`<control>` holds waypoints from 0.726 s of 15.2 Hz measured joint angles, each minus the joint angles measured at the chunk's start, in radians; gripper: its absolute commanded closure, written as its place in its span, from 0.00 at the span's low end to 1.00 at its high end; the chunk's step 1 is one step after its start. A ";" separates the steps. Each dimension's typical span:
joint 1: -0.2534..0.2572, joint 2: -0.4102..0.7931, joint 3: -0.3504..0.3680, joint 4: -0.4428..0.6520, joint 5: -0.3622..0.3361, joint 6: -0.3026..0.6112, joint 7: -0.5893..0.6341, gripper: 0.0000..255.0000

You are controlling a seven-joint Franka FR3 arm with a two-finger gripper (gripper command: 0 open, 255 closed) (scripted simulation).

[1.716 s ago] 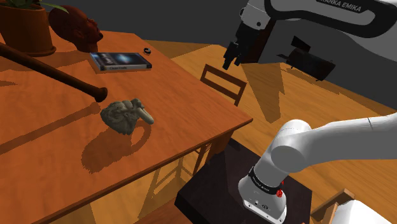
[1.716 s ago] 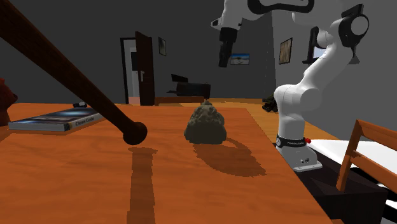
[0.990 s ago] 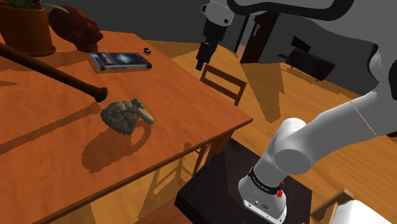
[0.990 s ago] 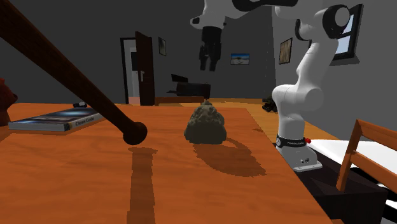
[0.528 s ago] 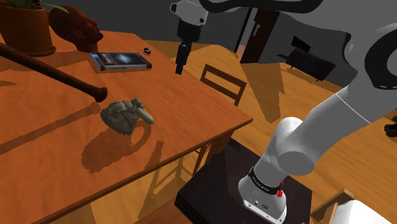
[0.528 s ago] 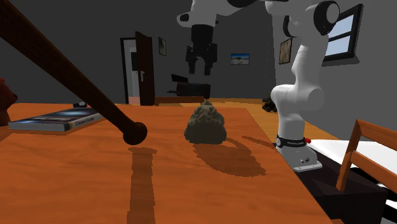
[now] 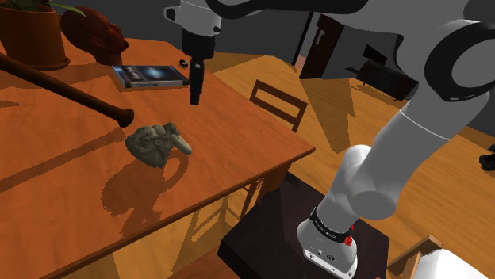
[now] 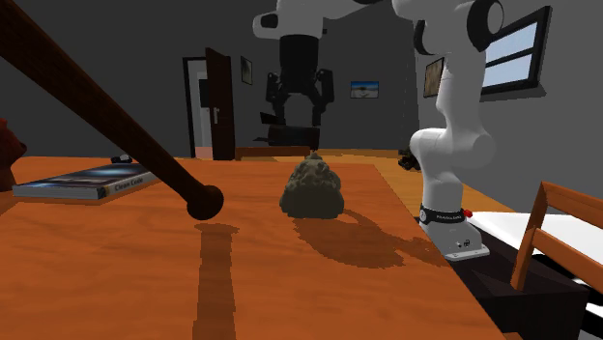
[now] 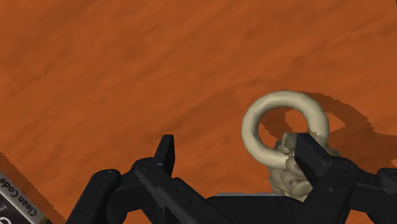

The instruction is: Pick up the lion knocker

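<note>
The lion knocker (image 7: pixel 157 144) lies on the brown table (image 7: pixel 238 127), near the edge. The black gripper (image 7: pixel 194 99) hangs in the air over it, touching nothing, its jaws wide open. A book (image 7: pixel 149 75) lies farther back.

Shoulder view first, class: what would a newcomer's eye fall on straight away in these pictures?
The big white arm reaches over the orange-brown table, its black gripper open in the air near the knocker. The knocker, a grey-beige lump with a pale ring, lies on the table. A dark bat slants up in the air over the table, its knob end close to the knocker.
</note>
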 measured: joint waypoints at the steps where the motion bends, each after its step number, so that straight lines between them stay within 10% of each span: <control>1: 0.011 0.017 0.010 0.010 0.000 0.000 -0.017 0.00; 11: 0.106 0.179 0.105 0.126 -0.010 -0.010 -0.145 0.00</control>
